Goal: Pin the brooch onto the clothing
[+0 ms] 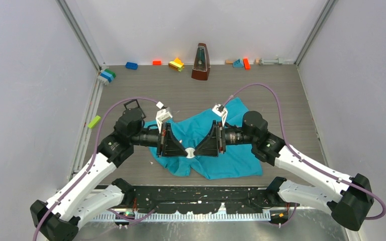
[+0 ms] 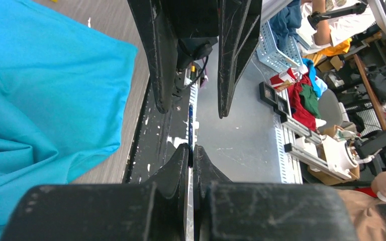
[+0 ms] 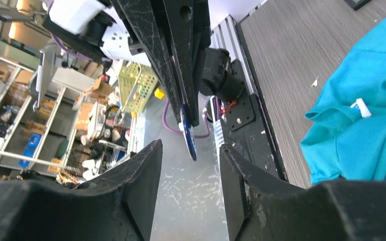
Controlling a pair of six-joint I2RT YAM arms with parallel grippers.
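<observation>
Left gripper point(image 2: 191, 149) sits closest, jaws pressed together on the brooch point(image 2: 190, 125), a thin disc seen edge-on, held well above the clothing point(image 1: 226, 160) rumpled on the table point(image 1: 281, 95). Right gripper point(image 3: 189, 146) faces it tip to tip, jaws spread around the disc. This looks like a mid-air handover. Next the brooch must go down to the fabric, pin side first.

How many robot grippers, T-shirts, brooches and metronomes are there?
Grippers: 2 (left gripper, right gripper)
T-shirt: 1
Brooch: 1
Metronome: 1
Total: 5
</observation>
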